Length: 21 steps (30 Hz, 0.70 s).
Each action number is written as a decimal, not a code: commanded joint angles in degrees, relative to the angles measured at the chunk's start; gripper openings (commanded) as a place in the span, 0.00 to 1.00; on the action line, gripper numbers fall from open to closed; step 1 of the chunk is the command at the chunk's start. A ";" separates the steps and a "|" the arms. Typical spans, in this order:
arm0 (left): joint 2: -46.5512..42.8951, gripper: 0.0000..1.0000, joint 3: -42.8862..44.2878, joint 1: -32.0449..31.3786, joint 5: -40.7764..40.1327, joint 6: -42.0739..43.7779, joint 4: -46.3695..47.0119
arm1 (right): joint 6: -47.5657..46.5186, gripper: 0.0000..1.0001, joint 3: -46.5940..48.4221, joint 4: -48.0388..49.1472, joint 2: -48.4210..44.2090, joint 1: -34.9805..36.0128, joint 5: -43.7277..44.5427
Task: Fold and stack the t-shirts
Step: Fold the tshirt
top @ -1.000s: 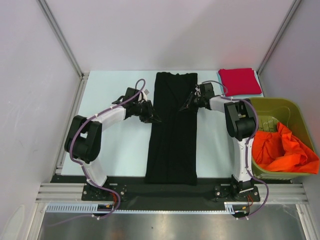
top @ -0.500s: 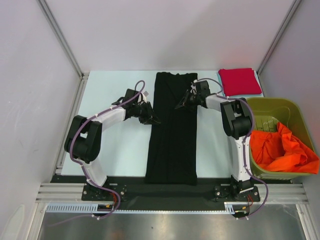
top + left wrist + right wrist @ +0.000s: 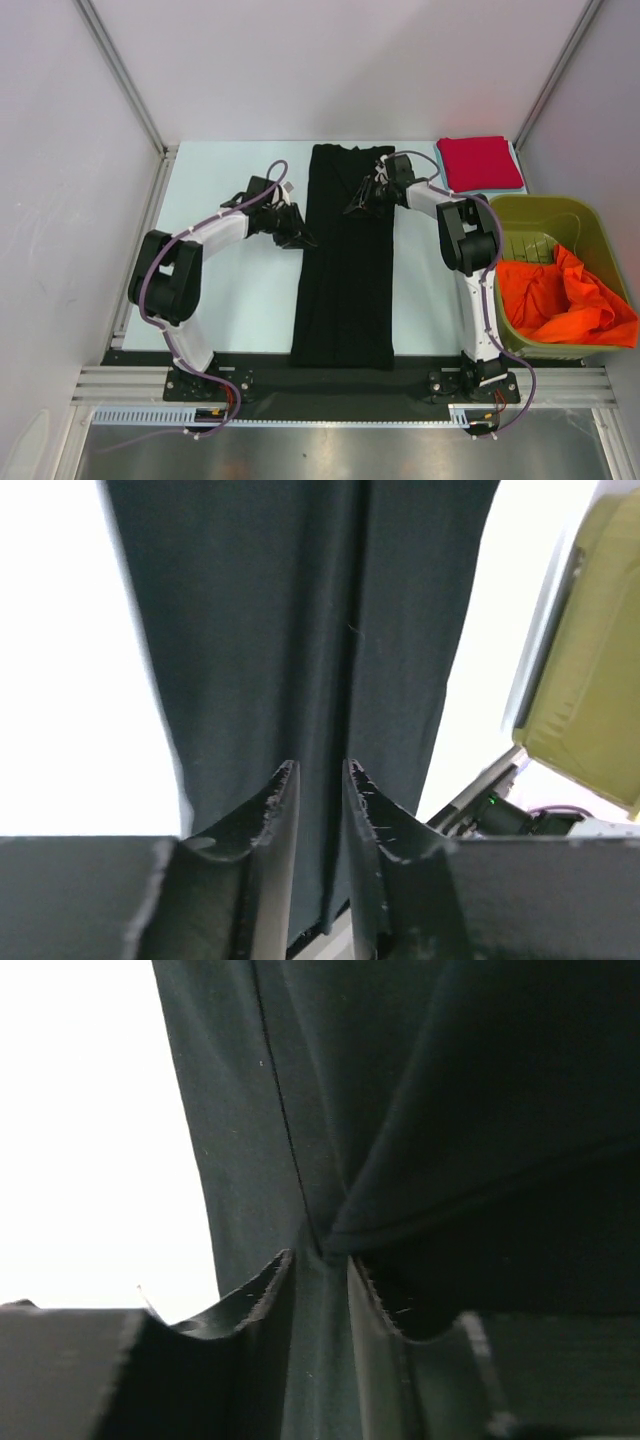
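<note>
A soft black t-shirt [image 3: 345,270] lies in a long smooth strip. The left fingers [image 3: 270,820] stand narrowly parted; the right fingers [image 3: 260,1300] part over its puckered fold.

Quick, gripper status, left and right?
Left gripper: fingers nearly together over the black t-shirt; grip cannot be told.
Right gripper: slightly open over a fold of the black t-shirt.

A pale blue tabletop [image 3: 240,300] stands between plain white walls [image 3: 330,70] braced by slanting aluminium posts [image 3: 122,75]. A black strip [image 3: 340,395] and a metal rail [image 3: 120,383] edge its near side. The light is even.
</note>
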 commanded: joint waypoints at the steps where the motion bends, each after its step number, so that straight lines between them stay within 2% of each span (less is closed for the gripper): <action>1: 0.39 0.31 5.55 2.65 -1.69 4.17 -1.82 | -3.72 0.36 3.43 -4.76 0.54 -0.29 3.83; 2: 1.53 0.33 7.39 3.96 -1.52 4.78 -1.99 | -3.89 0.39 4.57 -5.38 1.33 -0.38 3.22; 7: 5.14 0.35 11.71 6.87 -0.55 4.79 -0.94 | -4.34 0.39 14.59 -10.83 6.34 -0.73 -0.91; 11: 7.24 0.35 13.03 7.92 0.77 3.47 2.30 | 0.13 0.40 13.55 -6.45 4.50 -1.17 -3.99; 16: 10.93 0.45 14.43 8.10 0.60 3.73 4.94 | 2.52 0.43 11.36 -4.95 -2.17 -3.45 -5.31; 21: 15.85 0.47 19.97 8.28 -1.77 6.28 5.65 | 1.04 0.55 9.51 -4.59 -6.22 -8.80 -4.88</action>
